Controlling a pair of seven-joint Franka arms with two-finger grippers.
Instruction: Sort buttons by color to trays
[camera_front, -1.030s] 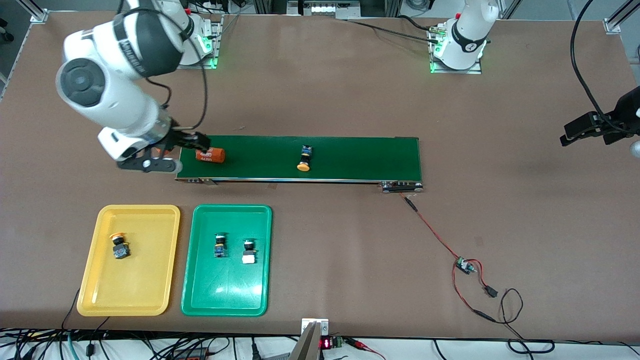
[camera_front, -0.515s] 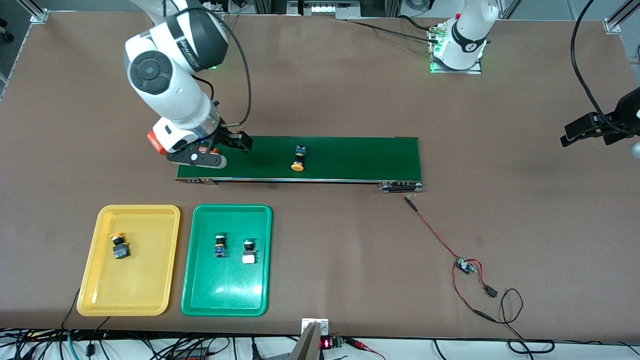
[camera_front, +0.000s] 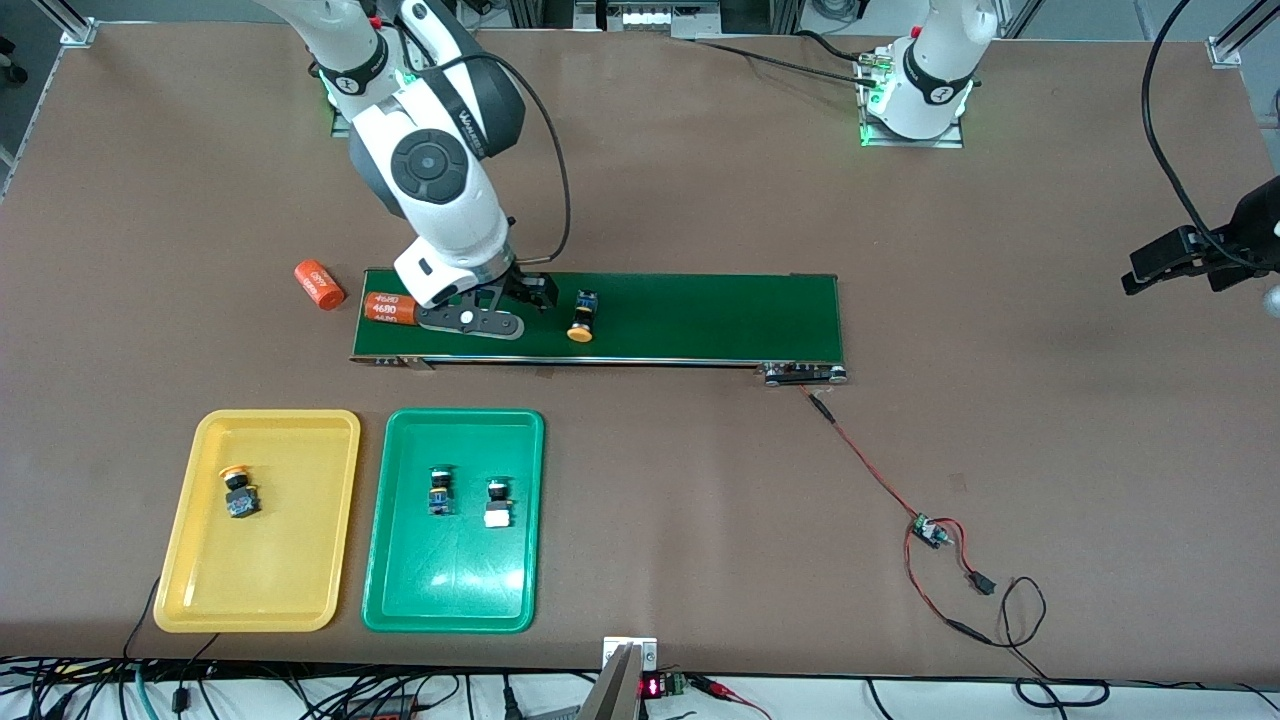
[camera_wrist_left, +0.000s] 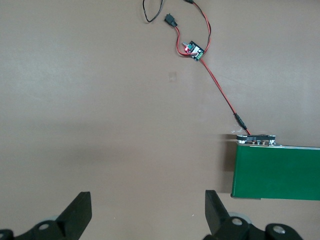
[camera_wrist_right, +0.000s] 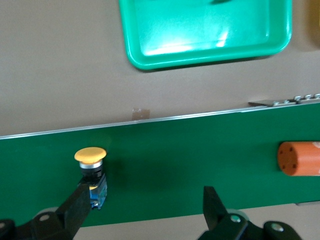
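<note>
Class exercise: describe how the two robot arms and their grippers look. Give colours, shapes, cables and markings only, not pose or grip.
Both arms are glossy white with rounded links. The right arm has dark grey round joint caps, a black band with white lettering, and a black cable looping alongside. Its right gripper is black with two angular fingers. The left gripper is black too, with a black cable running above it. Green lights glow at both bases.

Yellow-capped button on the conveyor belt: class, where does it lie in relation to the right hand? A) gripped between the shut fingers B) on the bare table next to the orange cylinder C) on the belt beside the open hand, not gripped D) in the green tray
C: the yellow-capped button lies on the conveyor belt beside the open right hand, not gripped.
</note>
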